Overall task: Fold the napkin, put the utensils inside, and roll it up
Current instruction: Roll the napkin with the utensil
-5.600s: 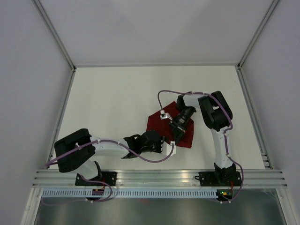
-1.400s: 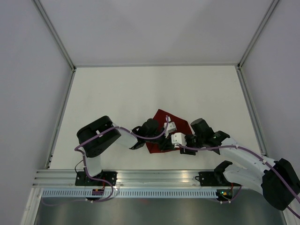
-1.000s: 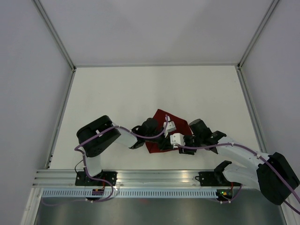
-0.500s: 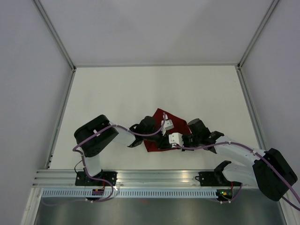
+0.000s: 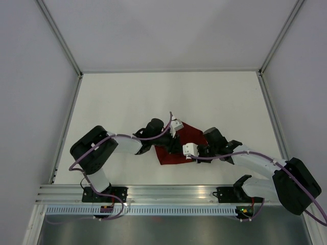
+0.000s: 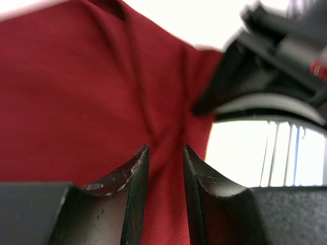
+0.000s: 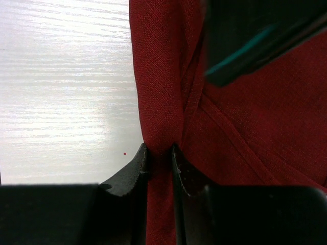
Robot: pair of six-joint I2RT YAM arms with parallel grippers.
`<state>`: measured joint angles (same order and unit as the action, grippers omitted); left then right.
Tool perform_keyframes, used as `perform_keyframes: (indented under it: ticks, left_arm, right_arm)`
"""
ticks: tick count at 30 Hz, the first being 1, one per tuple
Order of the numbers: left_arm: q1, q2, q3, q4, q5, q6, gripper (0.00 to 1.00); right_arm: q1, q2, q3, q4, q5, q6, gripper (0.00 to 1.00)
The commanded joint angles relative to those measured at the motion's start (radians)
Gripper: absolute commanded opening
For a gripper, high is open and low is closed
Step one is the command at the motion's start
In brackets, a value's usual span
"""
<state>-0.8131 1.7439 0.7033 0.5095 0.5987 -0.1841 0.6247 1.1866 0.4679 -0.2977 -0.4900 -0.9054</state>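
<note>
Right wrist view: the right gripper [image 7: 159, 153] is pinching a napkin [image 7: 158, 76] fold; the left gripper [image 6: 166, 153] is hanging slightly parted over it.

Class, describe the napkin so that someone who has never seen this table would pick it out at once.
Look at the white table, towards the middle of its near side. There lies the napkin, a rumpled dark red cloth with one fold pinched in the right pincer. It is the only red, soft thing on the table.
</note>
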Motion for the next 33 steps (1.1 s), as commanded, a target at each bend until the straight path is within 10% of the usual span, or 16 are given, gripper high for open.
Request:
perform_keyframes:
  ticks: [1,20,33]
  left_arm:
    - [0.061,-0.098,-0.014,0.049,-0.06,-0.069,0.38]
    - [0.112,-0.383,-0.01,-0.716,-0.687,-0.321,0.13]
    - [0.112,-0.763,-0.057,-0.596,-0.938,-0.19,0.3]
  right_arm:
    - [0.003,0.038,-0.009,-0.095,0.03,-0.009,0.04]
    - [0.012,0.197,0.192,-0.285,0.045,-0.004,0.01]
    - [0.013,0.626,0.517,-0.584,0.005,-0.032,0.01]
